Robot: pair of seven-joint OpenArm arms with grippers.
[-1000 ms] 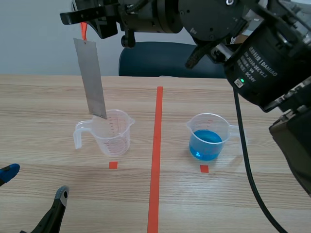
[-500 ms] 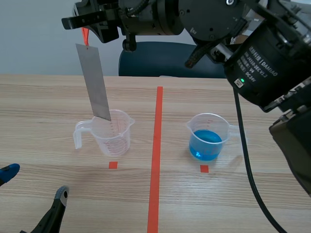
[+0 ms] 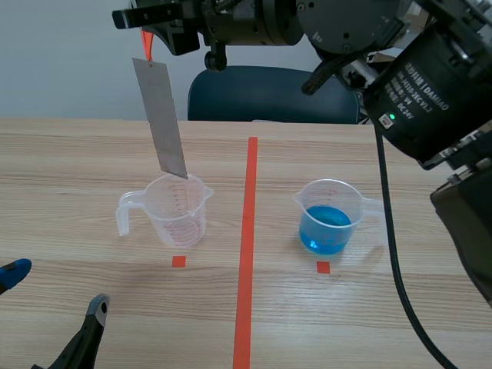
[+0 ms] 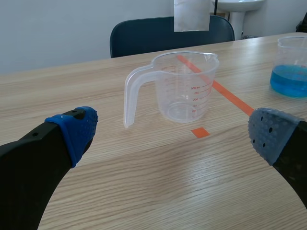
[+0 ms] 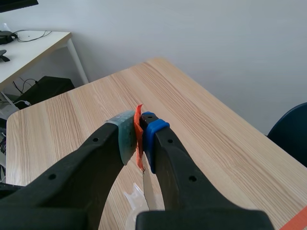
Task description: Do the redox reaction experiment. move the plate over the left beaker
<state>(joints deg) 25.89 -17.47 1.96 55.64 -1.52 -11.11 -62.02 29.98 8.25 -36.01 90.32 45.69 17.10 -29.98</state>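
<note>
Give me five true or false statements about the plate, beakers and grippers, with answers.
1. The right gripper is shut on the orange tab at the top of the plate. True.
2. The left beaker holds blue liquid. False: it is empty; the blue liquid is in the right beaker.
3. The plate stands on the left beaker's bottom. False: it hangs with its lower edge above the rim.
4. The left gripper is open and holds nothing. True.
5. Both beakers stand on one side of the tape line. False: one on each side.
</note>
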